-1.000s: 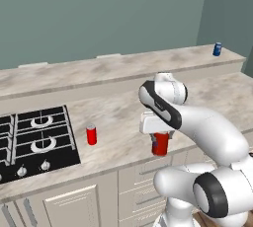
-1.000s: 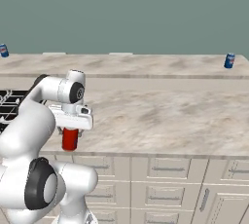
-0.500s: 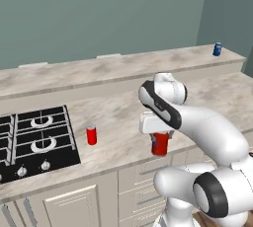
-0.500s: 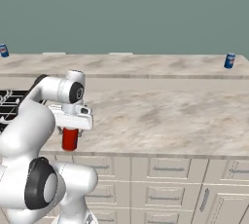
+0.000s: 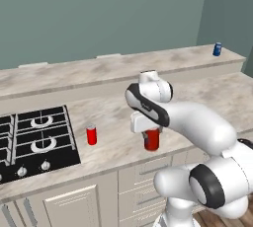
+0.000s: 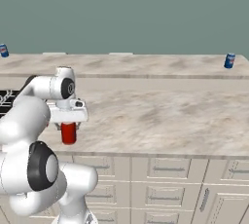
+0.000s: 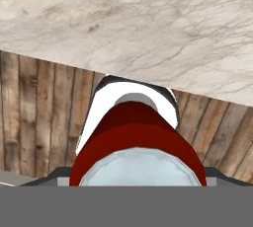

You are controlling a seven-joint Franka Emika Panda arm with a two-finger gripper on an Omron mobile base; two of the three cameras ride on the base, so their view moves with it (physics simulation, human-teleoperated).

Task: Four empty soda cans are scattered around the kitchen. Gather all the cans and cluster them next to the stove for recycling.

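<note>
The arm has moved a little: tool [image 5: 151,133] stays clenched around the red cylindrical soda can [image 5: 151,139] at the marble bench [image 5: 197,97] edge; a loose grip could drop it.

A rendered home kitchen: a long marble-look counter [image 5: 108,102] over pale panelled cabinet drawers [image 6: 165,169], a black gas stove [image 5: 34,137] with silver burners and knobs set into it, a grey-green wall behind (wooden floorboards below).
</note>
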